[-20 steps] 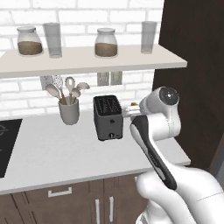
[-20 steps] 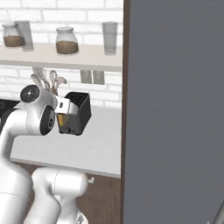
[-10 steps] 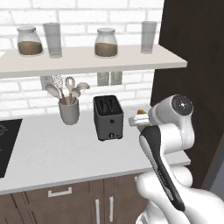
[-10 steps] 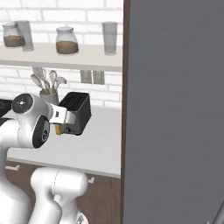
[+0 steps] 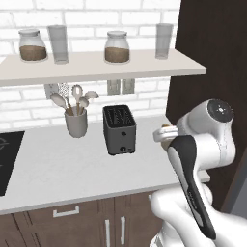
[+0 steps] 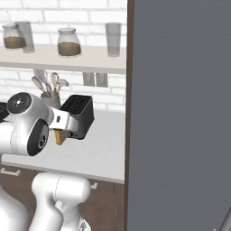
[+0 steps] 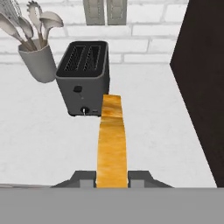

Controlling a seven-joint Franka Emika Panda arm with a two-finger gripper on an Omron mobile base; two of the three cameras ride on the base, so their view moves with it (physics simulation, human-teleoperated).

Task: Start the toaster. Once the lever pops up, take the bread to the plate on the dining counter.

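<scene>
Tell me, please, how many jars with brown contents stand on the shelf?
2: left jar near the shelf's left end, second jar mid-shelf, each beside an empty glass. None seem hidden.

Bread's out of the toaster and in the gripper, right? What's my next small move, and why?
Yes: the gripper is shut on the bread, and the toaster slots look empty. Probably back the arm away from the counter and turn toward the dining counter, since no plate appears here.
</scene>
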